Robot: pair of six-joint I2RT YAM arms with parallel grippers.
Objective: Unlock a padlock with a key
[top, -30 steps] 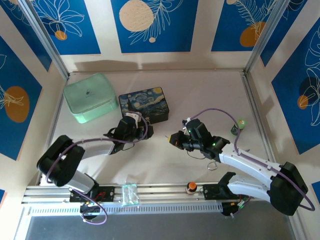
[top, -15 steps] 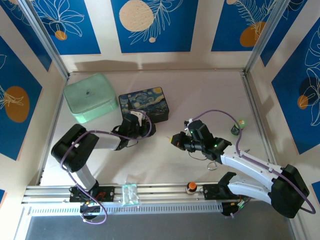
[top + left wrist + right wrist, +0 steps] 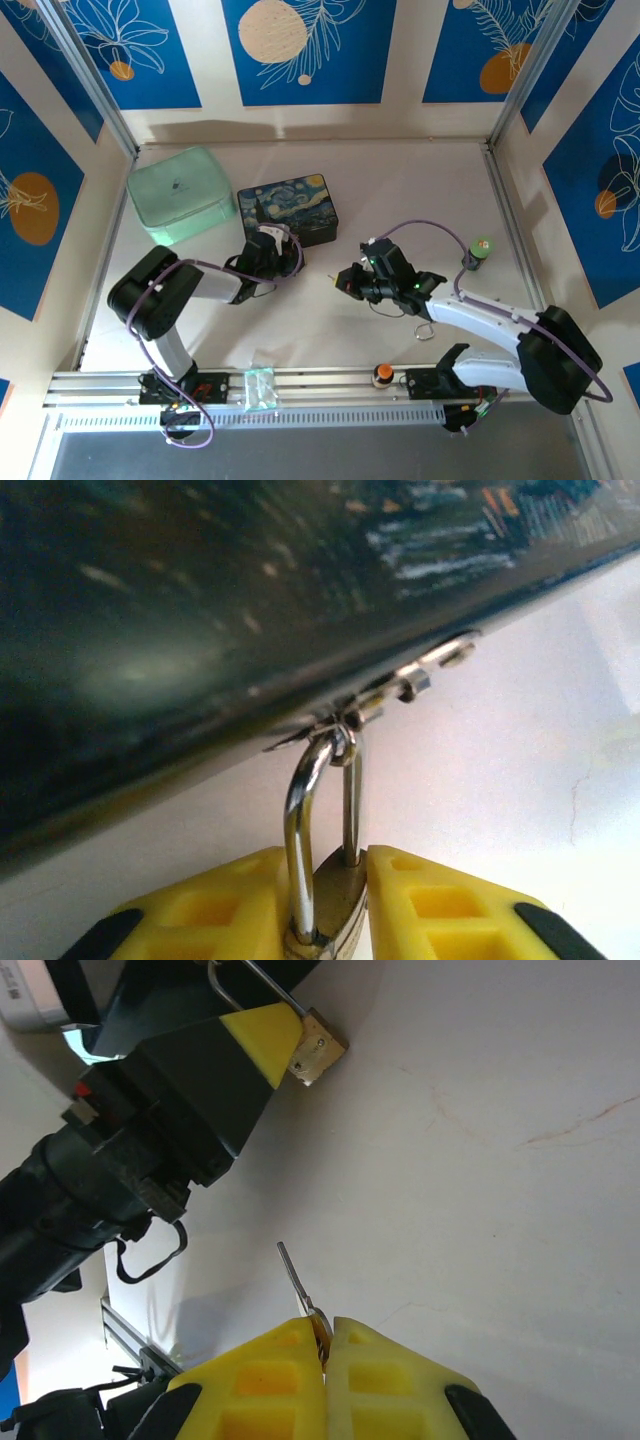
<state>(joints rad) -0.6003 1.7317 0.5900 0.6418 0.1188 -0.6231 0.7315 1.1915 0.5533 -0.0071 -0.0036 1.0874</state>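
Two grips to note. Left gripper [image 3: 335, 910] pinches the padlock [image 3: 320, 1048] by its brass body, pads [image 3: 440, 900] flat on both sides. The shackle [image 3: 300, 810] runs up through the hasp [image 3: 400, 685] on the near side of the tin [image 3: 200, 600]. Right gripper [image 3: 328, 1345], closed tight, pinches the key [image 3: 295, 1278] by its head. The blade sticks out toward the padlock, well apart from it and to its right, over the table [image 3: 500, 1210].

Risks, as we judge them:
- Key is held by a sliver of its head. An off-axis touch on the lock could swivel it in the grip or flick it out.
- Blade does not look lined up with the lock's underside, and we cannot make out the keyhole. A blind push could miss and scrape.
- Padlock hangs from a thin hasp. A push from the right could swing it or twist it between the left pads.
- Tin rests free, so a hard push could slide it left and drag the lock along.
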